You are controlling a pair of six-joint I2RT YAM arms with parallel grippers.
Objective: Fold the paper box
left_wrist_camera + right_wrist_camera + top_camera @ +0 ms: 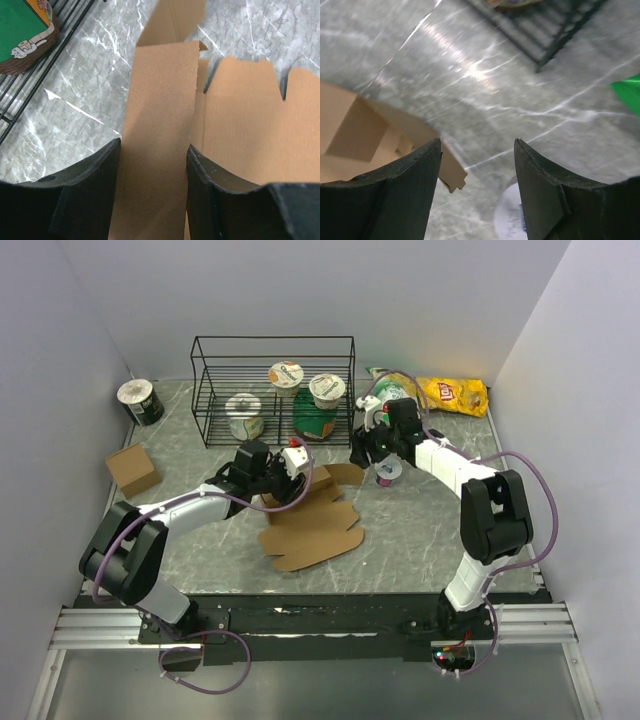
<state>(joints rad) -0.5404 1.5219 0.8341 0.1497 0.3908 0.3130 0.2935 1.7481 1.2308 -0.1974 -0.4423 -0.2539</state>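
The paper box (pixel 312 527) is a partly folded brown die-cut sheet lying on the marble table (pixel 430 530), with its far part standing up as walls. My left gripper (pixel 297 473) is over the sheet's far left part. In the left wrist view, a narrow raised panel of the box (pixel 157 125) fills the gap between the wide-apart fingers (pixel 85 192); I cannot tell if they touch its edges. My right gripper (pixel 362 452) hovers open and empty just past the far right flap (pixel 350 135), its fingers (pixel 555 195) over bare table.
A black wire rack (pixel 272 390) holding several cups stands at the back. A small cube-like cardboard box (pixel 133 468) and a dark can (pixel 140 402) are at the left. A yellow chip bag (pixel 455 393) and a green bag (pixel 395 388) lie back right. A small white cup (pixel 387 472) sits by the right gripper.
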